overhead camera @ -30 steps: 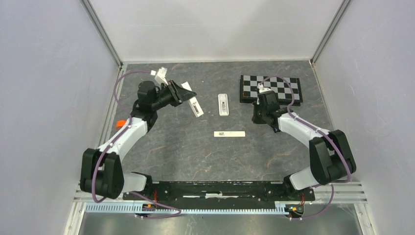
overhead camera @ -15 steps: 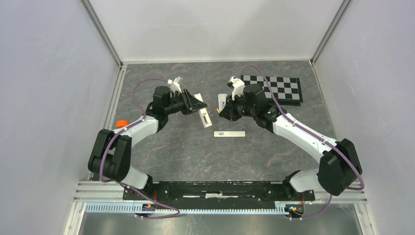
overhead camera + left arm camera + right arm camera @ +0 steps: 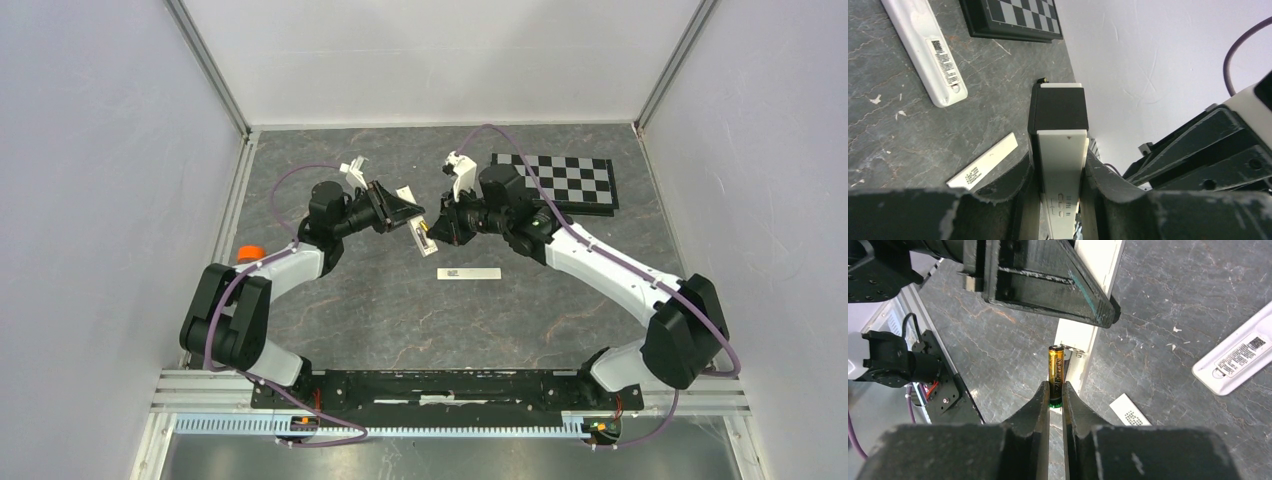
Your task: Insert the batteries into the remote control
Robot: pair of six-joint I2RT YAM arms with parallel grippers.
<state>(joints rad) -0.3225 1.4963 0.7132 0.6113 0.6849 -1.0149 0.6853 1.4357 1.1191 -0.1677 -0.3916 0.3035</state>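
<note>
The remote control (image 3: 1060,150) is held up off the counter (image 3: 370,310), near the middle and toward the back. It is clamped by the left tool (image 3: 1059,172), whose two fingers are pressed tight on its long sides. From the left wrist, the black end and a plain white face of it are seen, with a few tiny marks near the fingers.

One battery (image 3: 1056,371) is pinched at its green bottom end by the right tool (image 3: 1056,390), whose fingers are closed on it. The battery is gold with black writing, and its top end is pointed away from the tool. It is lined up along the edge of the remote control, and its top is just beside a small metal clip (image 3: 1077,351) on that edge. Whether the battery is inside the battery hole or only next to it cannot be told.

From above, the two tools are seen tip to tip over the counter.

A long white bar (image 3: 923,50) with a label sticker is laid flat on the counter. A small flat white strip (image 3: 468,273) with print on it is laid nearer the arms, apart from the bar. A checkered board (image 3: 565,180) is laid flat at the back right. A small orange thing (image 3: 248,252) is seen at the left edge of the counter, beside the left arm.
</note>
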